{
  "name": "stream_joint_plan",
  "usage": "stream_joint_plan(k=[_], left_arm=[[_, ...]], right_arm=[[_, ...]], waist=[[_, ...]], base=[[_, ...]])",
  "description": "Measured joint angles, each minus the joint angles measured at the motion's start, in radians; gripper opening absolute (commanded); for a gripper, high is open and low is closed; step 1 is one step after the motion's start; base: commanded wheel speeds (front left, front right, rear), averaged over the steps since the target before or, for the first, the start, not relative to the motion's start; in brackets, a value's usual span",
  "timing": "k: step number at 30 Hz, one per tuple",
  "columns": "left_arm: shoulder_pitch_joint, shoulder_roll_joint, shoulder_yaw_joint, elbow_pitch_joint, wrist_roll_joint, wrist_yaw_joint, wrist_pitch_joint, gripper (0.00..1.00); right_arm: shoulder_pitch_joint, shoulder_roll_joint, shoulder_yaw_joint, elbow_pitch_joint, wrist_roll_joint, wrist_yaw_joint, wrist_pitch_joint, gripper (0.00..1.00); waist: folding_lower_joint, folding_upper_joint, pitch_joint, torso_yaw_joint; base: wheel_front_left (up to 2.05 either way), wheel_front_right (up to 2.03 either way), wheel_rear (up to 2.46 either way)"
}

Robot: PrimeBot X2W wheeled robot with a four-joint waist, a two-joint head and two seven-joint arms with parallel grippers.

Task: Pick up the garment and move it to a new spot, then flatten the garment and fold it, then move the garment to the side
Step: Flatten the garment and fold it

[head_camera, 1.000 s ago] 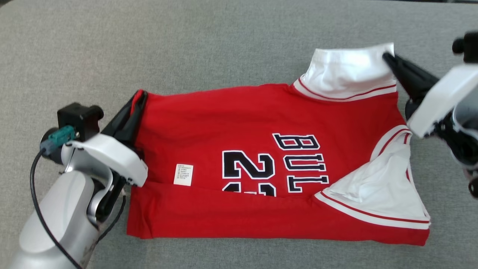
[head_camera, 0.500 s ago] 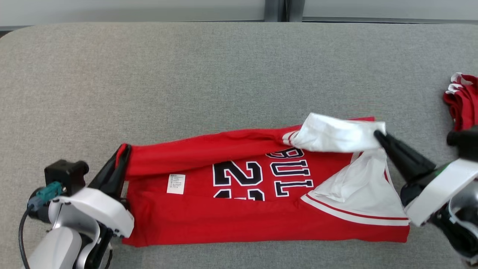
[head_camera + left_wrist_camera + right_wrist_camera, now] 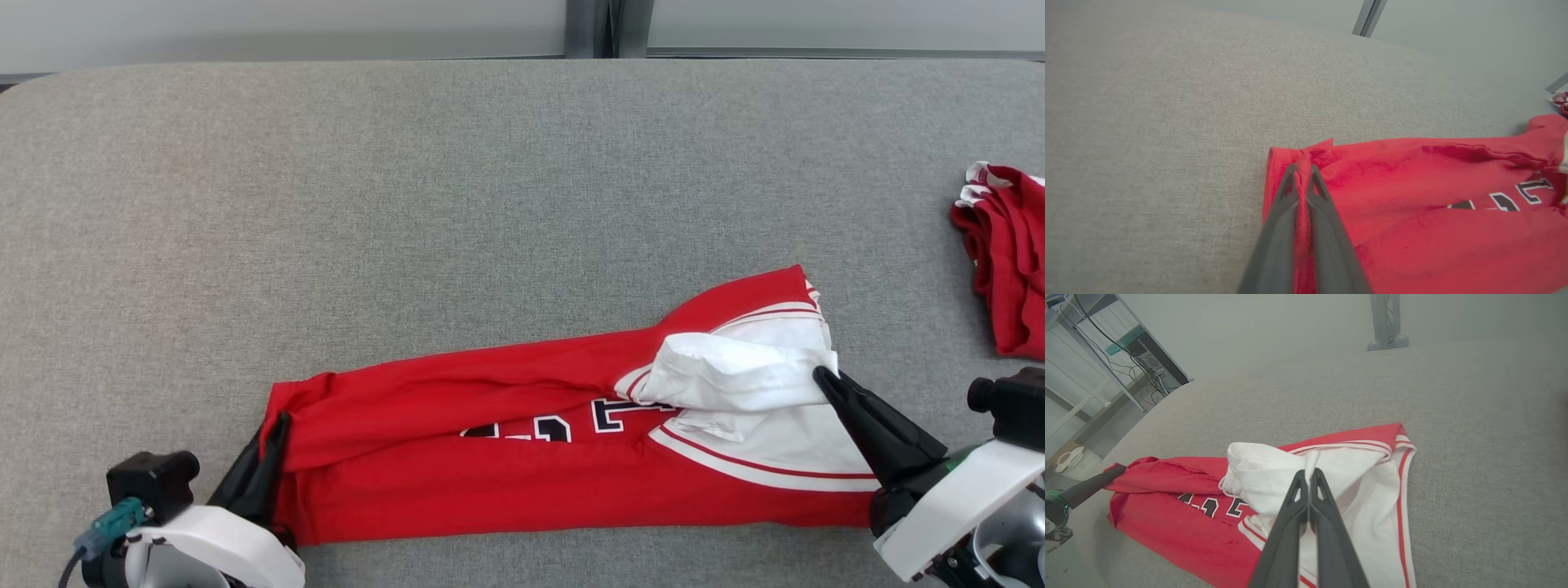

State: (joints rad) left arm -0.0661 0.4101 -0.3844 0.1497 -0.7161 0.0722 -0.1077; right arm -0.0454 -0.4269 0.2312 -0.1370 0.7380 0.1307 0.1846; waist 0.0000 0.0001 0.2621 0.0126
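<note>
Finds the left gripper [image 3: 276, 431] low at the bottom-left corner of the head view, white wrist housing cut by the frame edge, dark fingers slanting up and to the right. Shows it in the left wrist view [image 3: 1302, 169] with fingers pressed together on a bunched fold of red cloth at the hem corner of the jersey [image 3: 490, 498]. Finds the right gripper [image 3: 820, 377] at the lower right, forearm low, fingers slanting up and to the left. Shows it in the right wrist view [image 3: 1309, 473] with fingertips pinching the edge of the white sleeve [image 3: 735, 376], which is lifted and curled over the jersey's chest. Places the jersey on the grey table [image 3: 408, 204], along the near edge, between the two grippers. Long axis: left to right across the head view, far edge rising slightly toward the right. Hem end to the robot's left, sleeve end to the right. Folded into a long narrow band, black-and-white lettering partly covered. Notes a second red garment [image 3: 1006, 261] at the right edge, well apart.
</note>
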Motion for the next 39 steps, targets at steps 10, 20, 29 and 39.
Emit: stream_joint_plan(k=[10,20,29,39], left_arm=[[0.017,-0.039,-0.018,0.073,-0.024,-0.002,-0.011,0.85],[0.072,-0.055,-0.011,0.082,-0.056,0.001,-0.028,1.00],[0.100,-0.049,0.012,0.006,-0.048,0.042,-0.070,1.00],[0.077,-0.053,-0.007,-0.078,-0.016,0.070,-0.067,1.00]], right_arm=[[0.027,0.014,0.003,0.076,-0.065,0.000,-0.032,0.39],[0.084,0.000,0.013,0.138,-0.098,0.000,-0.086,1.00],[0.155,-0.007,-0.047,0.132,-0.087,0.000,-0.105,1.00],[0.160,0.020,-0.135,0.084,-0.092,0.000,-0.070,1.00]], waist=[[0.0000,-0.0001,-0.006,0.003],[0.0000,0.0000,-0.020,0.000],[0.0000,0.0000,-0.049,0.003],[0.0000,0.0000,-0.107,0.023]], base=[[0.00,0.00,0.00],[0.00,0.00,0.00],[0.00,0.00,0.00],[0.00,0.00,0.00]])
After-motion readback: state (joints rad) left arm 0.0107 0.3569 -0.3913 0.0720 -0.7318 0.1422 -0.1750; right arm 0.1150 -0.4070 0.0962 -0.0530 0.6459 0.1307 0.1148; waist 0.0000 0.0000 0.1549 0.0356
